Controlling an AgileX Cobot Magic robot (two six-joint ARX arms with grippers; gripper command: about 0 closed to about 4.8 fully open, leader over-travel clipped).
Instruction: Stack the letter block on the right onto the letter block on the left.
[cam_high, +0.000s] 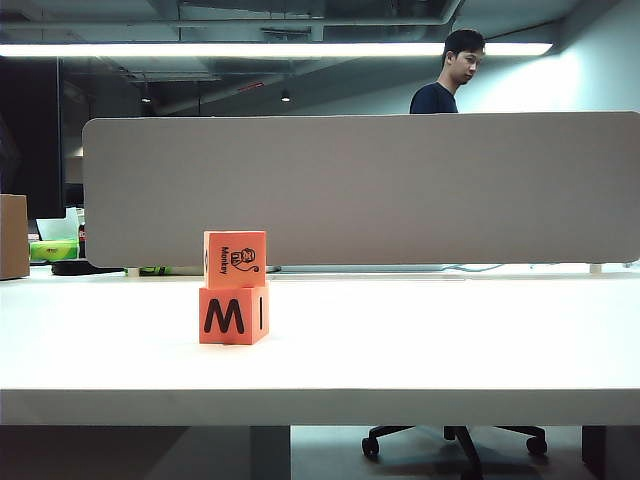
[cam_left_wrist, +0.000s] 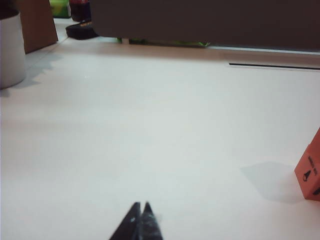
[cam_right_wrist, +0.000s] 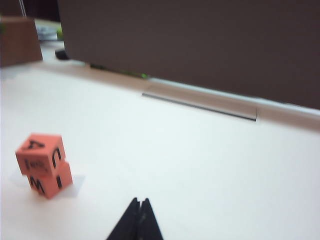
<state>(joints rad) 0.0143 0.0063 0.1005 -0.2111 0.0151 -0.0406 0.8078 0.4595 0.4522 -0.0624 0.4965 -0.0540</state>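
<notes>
Two orange letter blocks stand stacked on the white table. The lower block (cam_high: 233, 315) shows a black M. The upper block (cam_high: 235, 259) shows a monkey drawing and sits turned a little on it. The right wrist view has the same stack, upper block (cam_right_wrist: 40, 154) over lower block (cam_right_wrist: 50, 182), well away from my right gripper (cam_right_wrist: 139, 202), which is shut and empty. A corner of the stack (cam_left_wrist: 310, 172) shows in the left wrist view, far from my left gripper (cam_left_wrist: 141, 206), shut with nothing in it. Neither arm shows in the exterior view.
A grey divider panel (cam_high: 360, 190) runs along the table's far edge. A brown box (cam_high: 13, 236) stands at the far left, with a white cylinder (cam_left_wrist: 11, 50) near it. A person (cam_high: 448, 72) is behind the panel.
</notes>
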